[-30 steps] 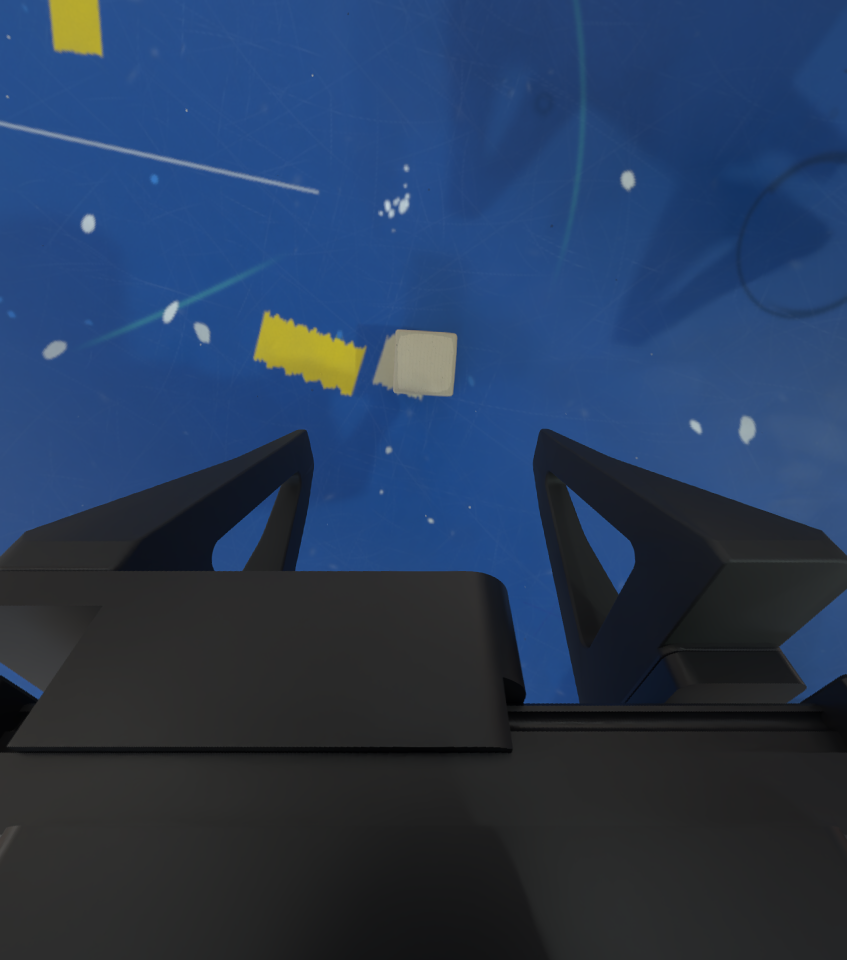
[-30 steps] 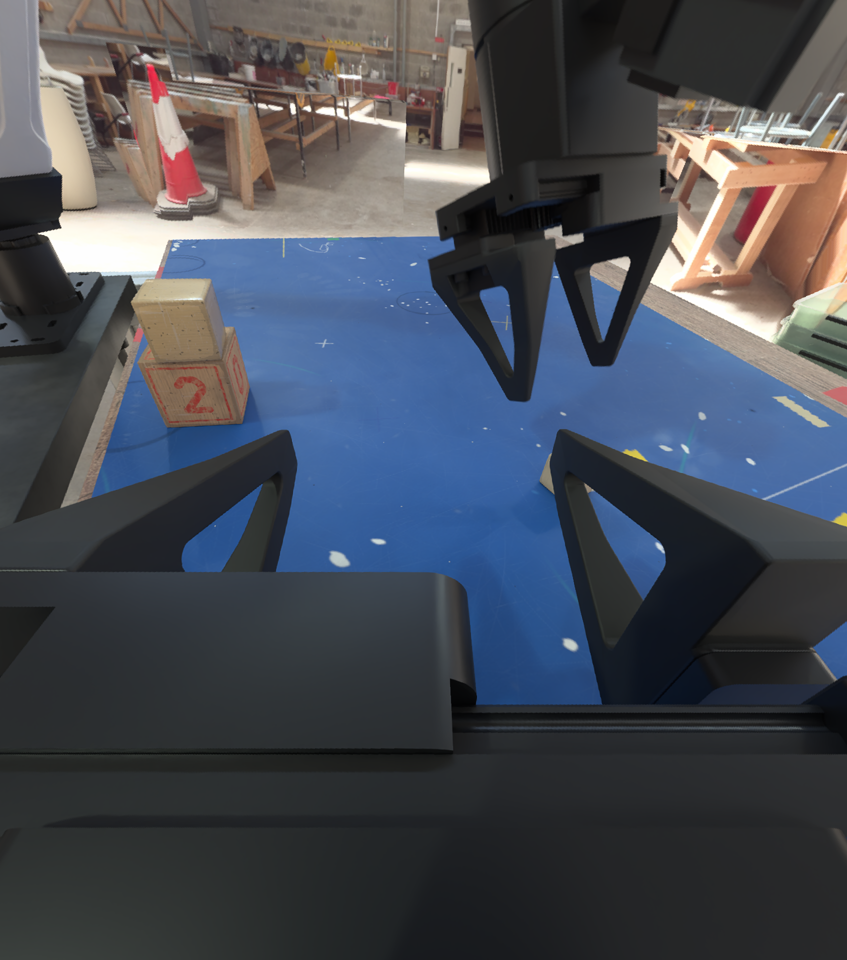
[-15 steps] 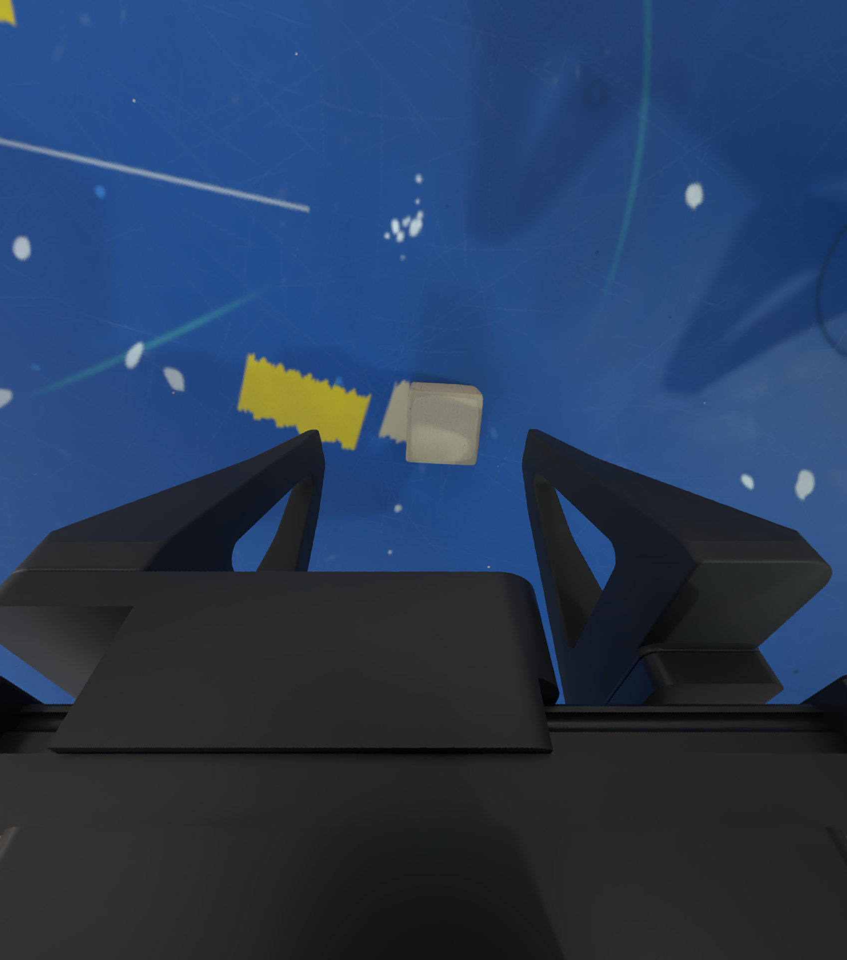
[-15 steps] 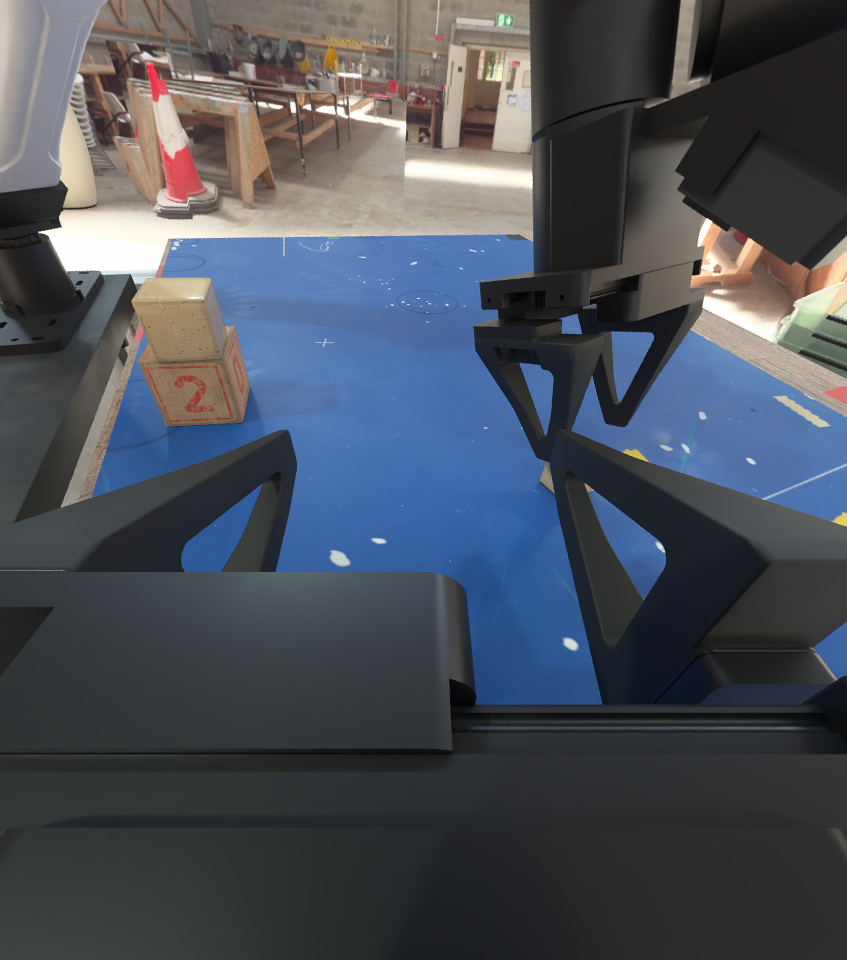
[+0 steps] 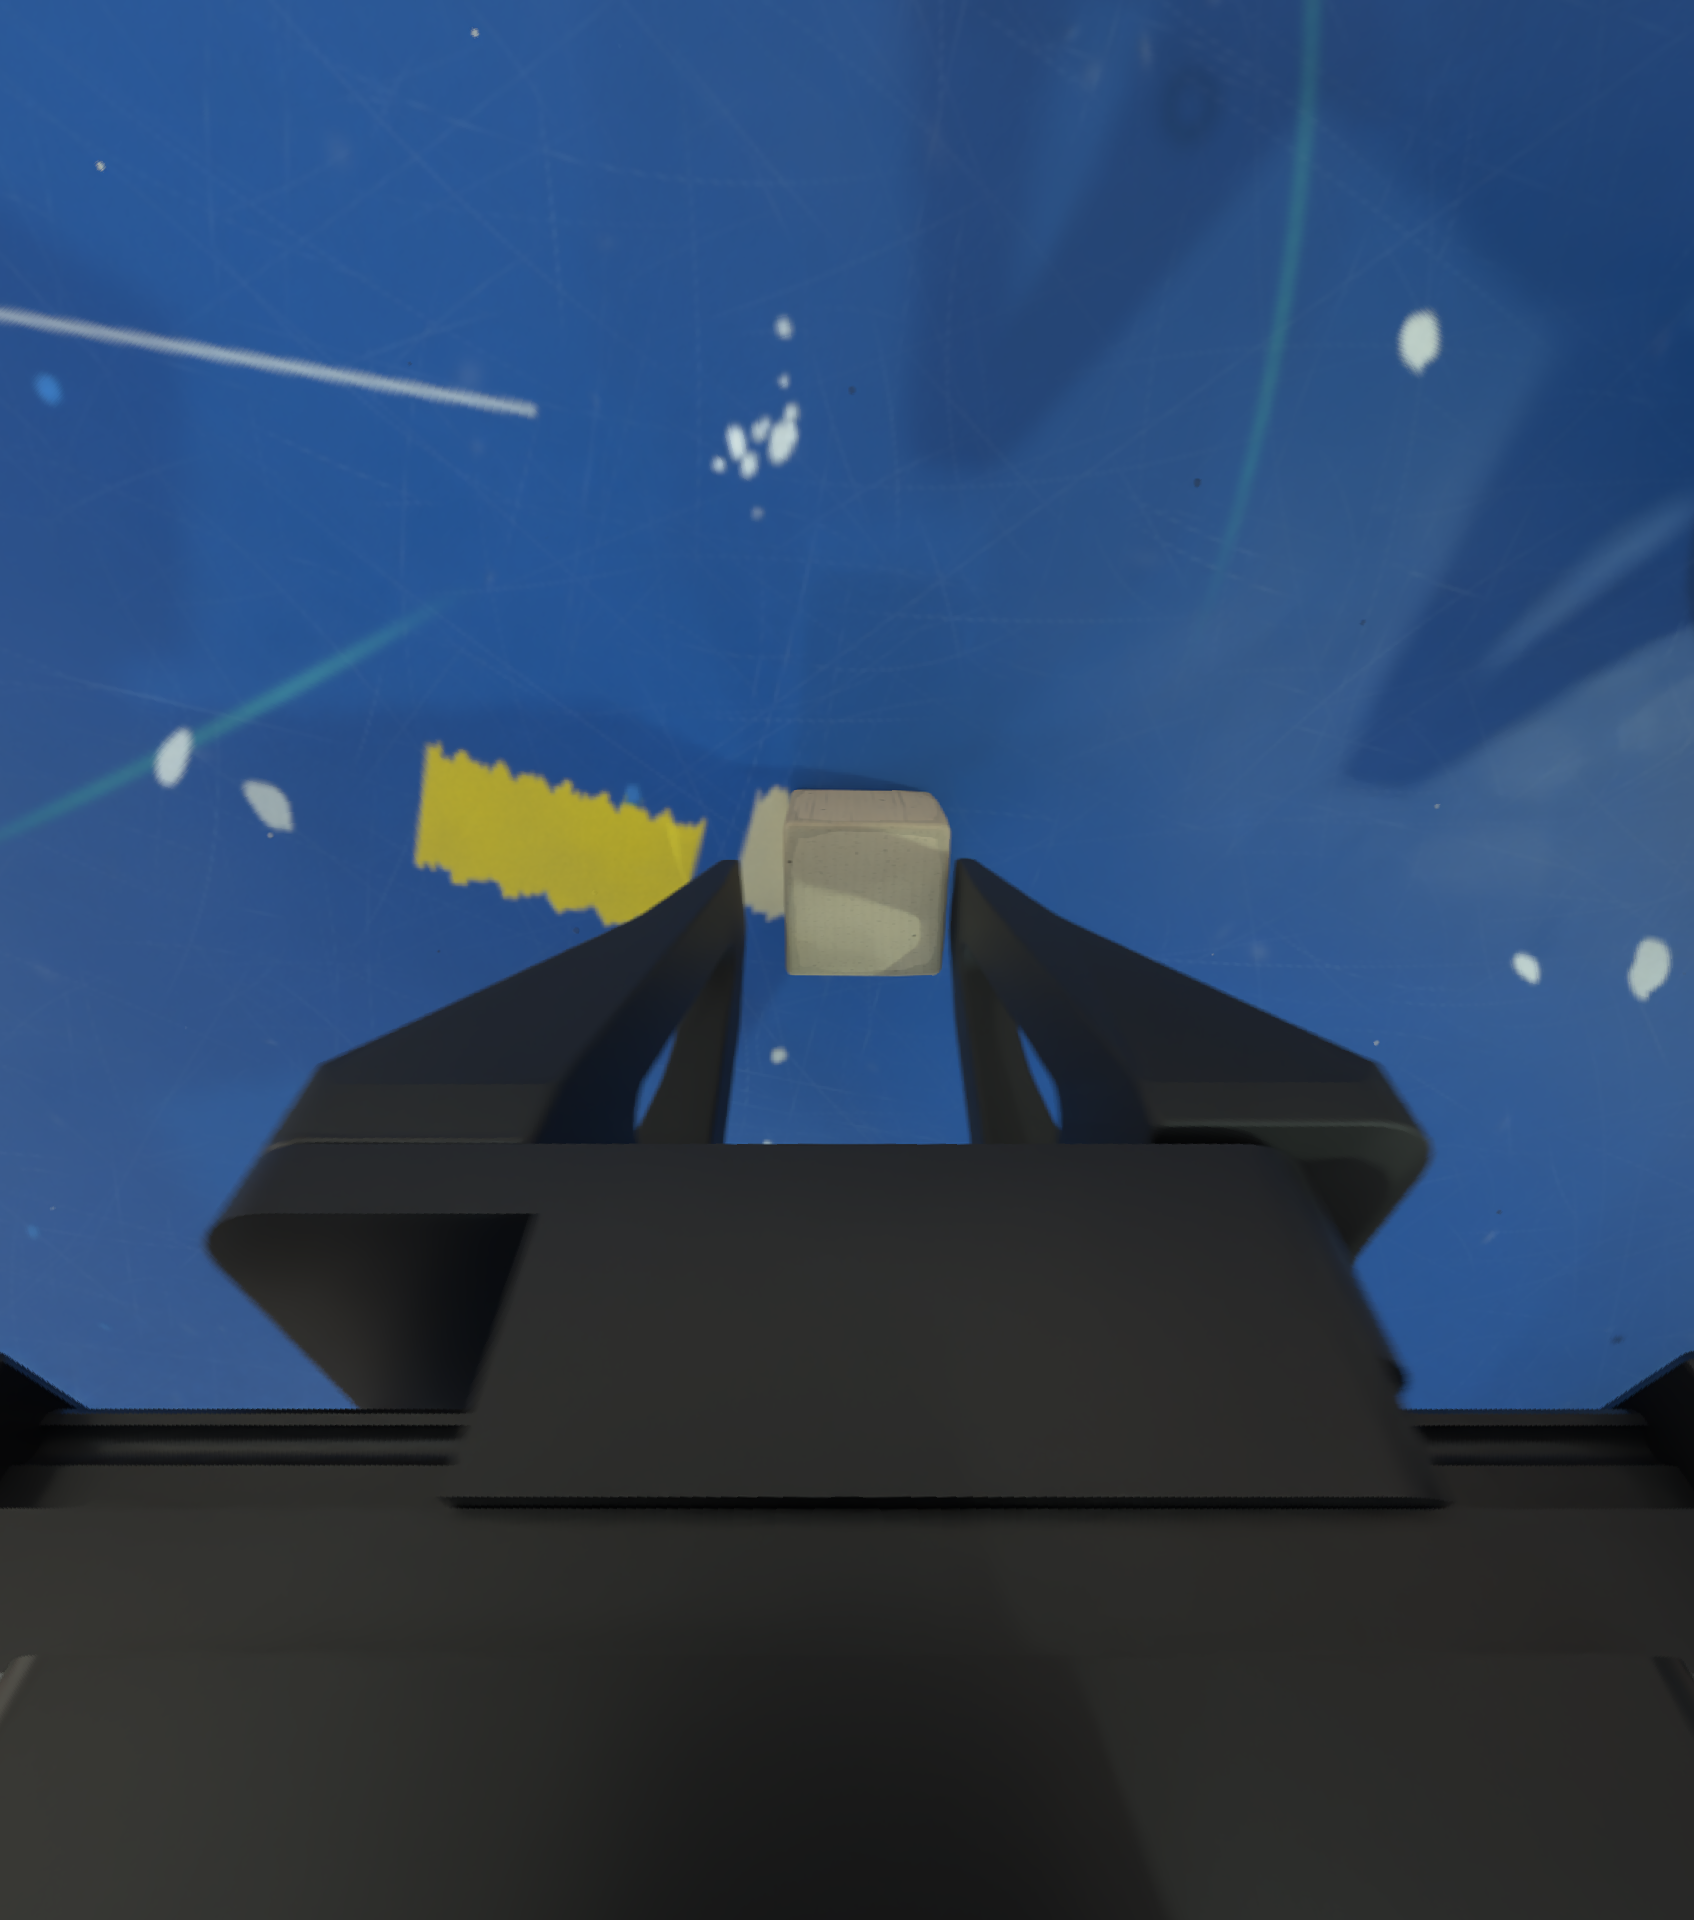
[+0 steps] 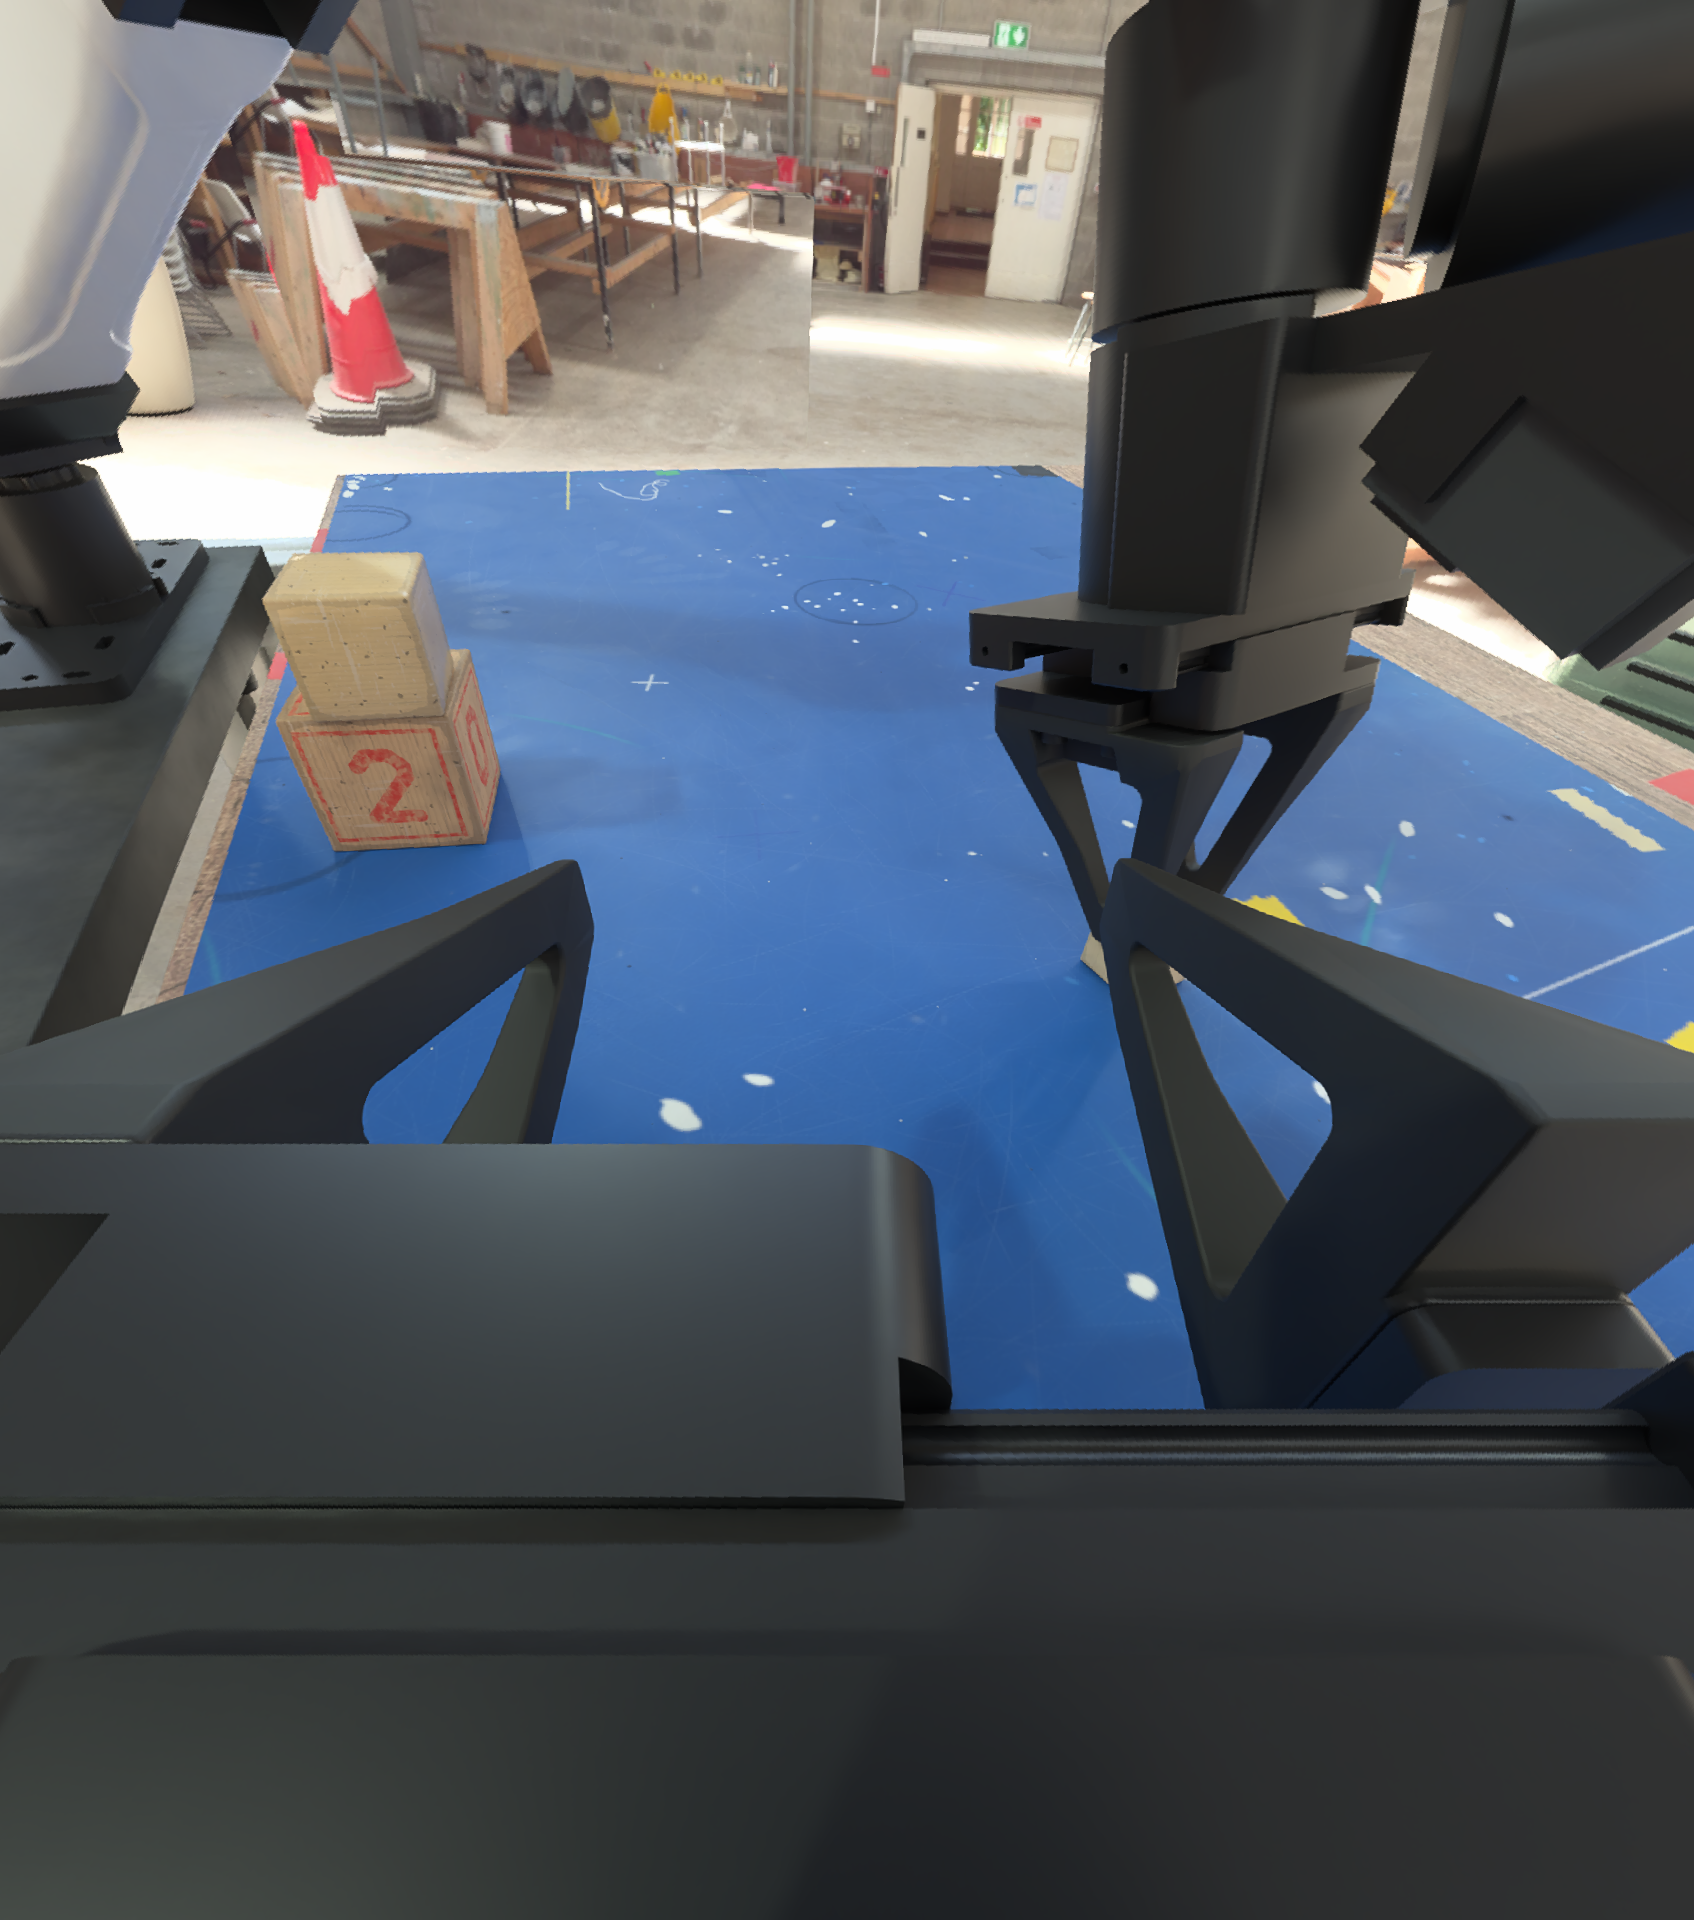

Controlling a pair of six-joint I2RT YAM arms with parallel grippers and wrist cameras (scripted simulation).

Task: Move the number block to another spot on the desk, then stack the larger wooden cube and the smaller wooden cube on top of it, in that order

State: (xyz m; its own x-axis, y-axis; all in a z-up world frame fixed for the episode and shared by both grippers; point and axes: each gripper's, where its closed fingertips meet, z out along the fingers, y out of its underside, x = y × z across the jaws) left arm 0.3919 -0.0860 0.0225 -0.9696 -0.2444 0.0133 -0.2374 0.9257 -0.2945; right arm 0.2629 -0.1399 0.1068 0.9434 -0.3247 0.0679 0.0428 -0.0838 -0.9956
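Left wrist view looks straight down on the blue, paint-flecked bench [image 5: 1134, 416], where the black left gripper [image 5: 848, 883] has its jaws drawn in narrow around the small pale wooden cube [image 5: 864, 883]; the finger on one side lies against the cube's face while a thin sliver of blue shows on the other, so a full clamp cannot be told. The cube sits on the bench just beside a jagged yellow tape strip [image 5: 552, 847]. Right wrist view shows the black right gripper [image 6: 843, 883] with its jaws spread wide and holding nothing, hanging above the bench's near edge. Toward the far left corner, close to the left edge, the larger tan wooden cube [image 6: 355, 634] rests on top of the wooden number block with red borders [image 6: 386, 779], turned a little askew on it. One red digit is painted on the block's facing side and part of another on its neighbouring side; no other writing on the bench is legible.
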